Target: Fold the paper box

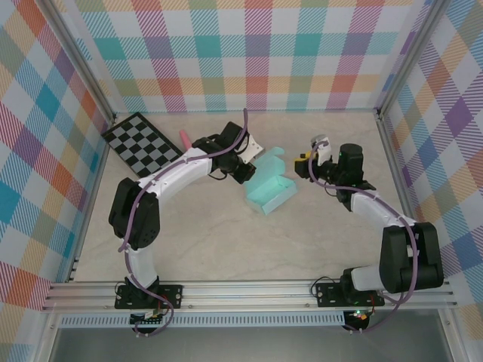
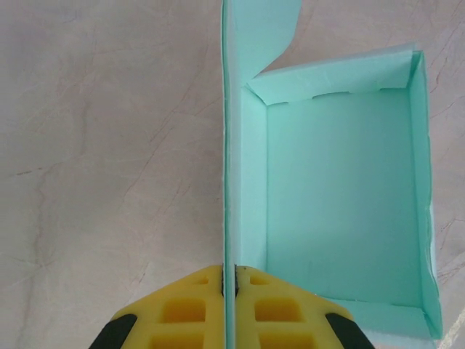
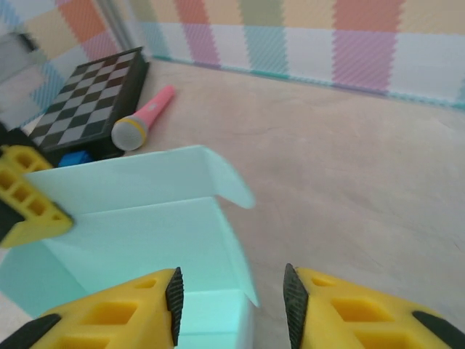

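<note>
The paper box (image 1: 270,190) is a pale mint open box lying on the table between the two arms. From the left wrist view I look down into its hollow inside (image 2: 341,196). One tall panel stands upright along its left side, and my left gripper (image 2: 233,280) is shut on that panel's upper edge. In the top view the left gripper (image 1: 249,167) sits at the box's far-left side. My right gripper (image 3: 232,302) stands open just past the box's far right corner, its pads apart and touching nothing. From above, the right gripper (image 1: 302,164) hangs right of the box.
A black-and-white checkerboard (image 1: 143,143) lies at the back left, with a pink toy microphone (image 3: 145,120) beside it and a small blue cube (image 3: 73,158) by the board's near edge. Checked walls close in the table on three sides. Bare tabletop lies in front of the box.
</note>
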You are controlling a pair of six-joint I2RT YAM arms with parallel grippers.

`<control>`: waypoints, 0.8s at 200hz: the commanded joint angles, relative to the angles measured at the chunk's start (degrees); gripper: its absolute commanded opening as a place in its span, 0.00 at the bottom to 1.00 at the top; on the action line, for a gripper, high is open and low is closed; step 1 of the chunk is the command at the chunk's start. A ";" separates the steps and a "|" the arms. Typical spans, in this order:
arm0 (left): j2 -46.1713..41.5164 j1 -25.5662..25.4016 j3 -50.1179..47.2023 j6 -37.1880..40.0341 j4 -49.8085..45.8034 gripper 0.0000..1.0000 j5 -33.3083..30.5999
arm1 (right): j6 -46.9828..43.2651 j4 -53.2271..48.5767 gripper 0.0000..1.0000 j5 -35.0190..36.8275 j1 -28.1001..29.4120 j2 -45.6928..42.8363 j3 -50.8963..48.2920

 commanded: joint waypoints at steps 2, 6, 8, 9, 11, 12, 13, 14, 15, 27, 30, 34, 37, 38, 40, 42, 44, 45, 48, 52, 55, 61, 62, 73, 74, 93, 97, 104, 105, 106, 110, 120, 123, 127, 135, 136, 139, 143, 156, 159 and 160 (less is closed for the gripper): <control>-3.29 -0.38 0.78 5.65 -0.36 0.00 -0.61 | 5.42 -2.67 0.47 -2.65 -0.90 2.16 3.54; -3.41 -0.40 0.79 6.88 -0.55 0.00 -0.50 | 7.26 -3.98 0.49 -2.15 -1.13 2.72 4.50; -3.45 -0.42 0.78 7.16 -0.61 0.00 -0.53 | 8.25 -4.70 0.49 -2.13 -1.36 3.05 5.12; -3.46 -0.42 0.78 7.81 -0.66 0.00 -0.54 | 8.75 -5.19 0.50 -2.17 -1.50 3.21 5.37; -3.53 -0.42 0.78 8.28 -0.70 0.00 -0.70 | 9.76 -5.99 0.50 -2.18 -1.76 3.55 6.01; -3.54 -0.42 0.78 8.60 -0.71 0.00 -0.75 | 10.16 -6.36 0.50 -2.20 -1.92 3.72 6.34; -3.55 -0.42 0.78 8.86 -0.71 0.00 -0.87 | 10.50 -6.98 0.50 -2.25 -2.05 3.85 6.59; -3.55 -0.42 0.78 9.07 -0.71 0.00 -0.97 | 10.93 -7.47 0.50 -2.36 -2.20 4.05 6.85; -3.59 -0.42 0.82 9.26 -0.71 0.00 -1.11 | 11.32 -7.89 0.51 -2.46 -2.32 4.19 7.24; -3.86 -0.42 0.70 12.62 -0.46 0.00 -3.27 | 15.76 -12.08 0.51 -1.50 -3.97 5.36 10.10; -4.02 -0.42 0.65 13.57 -0.38 0.00 -3.54 | 17.06 -12.66 0.51 -0.88 -4.31 5.43 10.44; -4.20 -0.42 0.50 14.75 -0.09 0.00 -3.81 | 19.16 -13.11 0.52 0.12 -4.85 5.18 10.70; -4.31 -0.36 0.27 15.66 0.19 0.00 -4.12 | 21.03 -13.38 0.52 1.13 -5.23 5.01 10.79; -4.37 -0.39 0.22 15.94 0.26 0.00 -4.22 | 21.64 -13.44 0.52 1.44 -5.37 4.94 10.79; -4.48 -0.37 0.05 16.62 0.56 0.00 -4.34 | 23.00 -13.68 0.53 2.08 -5.74 4.77 10.80; -4.62 -0.41 -0.06 17.23 0.75 0.00 -4.41 | 24.24 -13.93 0.53 2.69 -5.94 4.60 10.87; -4.68 -0.42 -0.16 17.82 0.88 0.00 -4.46 | 25.59 -14.37 0.54 3.27 -6.30 4.45 10.97; -4.73 -0.42 -0.22 18.16 0.96 0.00 -4.35 | 26.25 -14.59 0.55 3.56 -6.48 4.35 11.02; -4.82 -0.42 -0.34 19.27 1.14 0.00 -4.14 | 27.89 -15.70 0.56 4.67 -6.86 4.07 11.38; -5.03 -0.41 -0.61 20.60 1.53 0.00 -3.87 | 30.75 -17.59 0.58 6.17 -7.43 3.85 12.02; -5.06 -0.40 -0.77 21.50 1.76 0.00 -3.58 | 32.56 -19.32 0.62 6.91 -7.85 3.78 12.69; -5.25 -0.42 -1.17 23.60 2.44 0.00 -2.82 | 35.31 -23.09 0.75 6.72 -9.03 3.84 14.46; -5.24 -0.42 -1.21 24.00 2.49 0.00 -2.65 | 35.51 -23.79 0.78 6.52 -9.25 3.91 14.74; -5.59 -0.42 -2.14 28.00 3.35 0.00 -0.20 | 38.88 -28.69 0.86 4.13 -11.47 4.95 17.45; -5.58 -0.42 -2.26 28.26 3.47 0.00 -0.02 | 39.49 -29.18 0.86 3.95 -11.66 5.04 17.64; -5.44 -0.34 -3.82 30.37 7.35 0.08 1.01 | 46.48 -35.61 0.88 -3.18 -14.79 8.92 21.95; -5.21 -0.25 -3.94 30.54 7.93 0.12 1.10 | 46.34 -37.62 0.90 -4.25 -14.85 9.90 23.43; -4.52 -0.10 -3.67 30.38 8.69 0.30 1.13 | 46.16 -41.54 0.92 -5.19 -14.79 11.41 26.06; -4.39 -0.04 -3.55 30.33 8.73 0.34 1.13 | 46.12 -41.93 0.92 -5.37 -14.72 11.57 26.43; -4.28 -0.01 -3.45 30.36 8.71 0.38 1.21 | 46.14 -42.39 0.93 -5.50 -14.69 11.73 26.70; -3.84 0.16 -2.99 30.04 8.84 0.54 1.35 | 46.35 -43.63 0.93 -6.28 -14.70 12.44 27.71; -3.17 0.92 -1.86 28.20 9.38 0.64 2.15 | 47.09 -46.05 0.93 -7.66 -14.60 13.97 29.27; -3.12 1.09 -1.40 27.46 9.63 0.70 2.43 | 47.22 -46.85 0.93 -7.90 -14.57 14.45 29.90; -3.11 1.42 -0.97 26.37 9.96 0.81 2.88 | 47.30 -48.21 0.93 -8.10 -14.42 15.27 30.73; -3.48 1.96 -0.42 23.86 10.79 0.85 3.84 | 46.79 -50.01 0.93 -9.04 -13.95 16.72 32.27; -3.56 2.06 -0.43 23.60 10.88 0.85 3.84 | 46.69 -50.21 0.93 -9.23 -13.95 16.99 32.44; -3.89 2.20 -0.22 22.59 11.03 0.86 4.28 | 46.31 -50.66 0.92 -9.70 -13.69 17.55 33.03; -4.48 2.37 -0.11 21.29 11.38 0.97 4.50 | 45.95 -51.35 0.92 -10.14 -13.42 18.32 33.82; -7.09 3.03 -0.71 15.58 12.40 1.00 4.53 | 45.14 -54.22 0.92 -10.43 -12.21 20.79 36.54; -7.81 3.27 -0.93 14.03 12.39 1.00 4.67 | 44.85 -54.84 0.92 -10.73 -11.96 21.36 37.28; -8.01 3.31 -1.00 13.63 12.34 1.00 4.70 | 44.67 -55.00 0.92 -10.87 -11.95 21.59 37.44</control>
